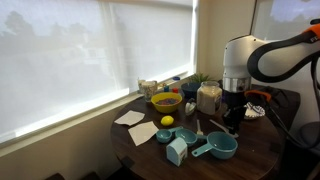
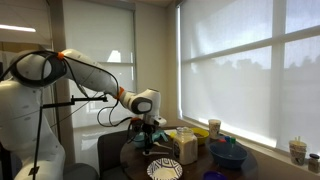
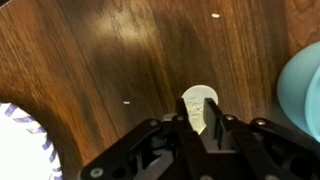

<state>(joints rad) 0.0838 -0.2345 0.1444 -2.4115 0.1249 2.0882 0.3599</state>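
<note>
In the wrist view my gripper (image 3: 197, 106) points down at the dark wooden table (image 3: 110, 60). A small white rounded object (image 3: 197, 94) lies on the table between the fingertips. The jaws stand a narrow way apart on either side of it, and its lower part is hidden behind the fingers. A pale teal object (image 3: 305, 90) lies close on the right. In both exterior views the gripper (image 1: 232, 120) (image 2: 148, 136) hangs low over the round table, beside a teal measuring cup (image 1: 216, 148).
A blue-striped white plate (image 3: 18, 150) (image 2: 165, 169) lies by the table edge. Also on the table are a yellow bowl (image 1: 166, 101), a lemon (image 1: 167, 121), paper napkins (image 1: 131, 118), a jar (image 1: 209, 97) (image 2: 186, 146), a second teal cup (image 1: 176, 151) and a blue bowl (image 2: 228, 154). Windows with blinds stand behind.
</note>
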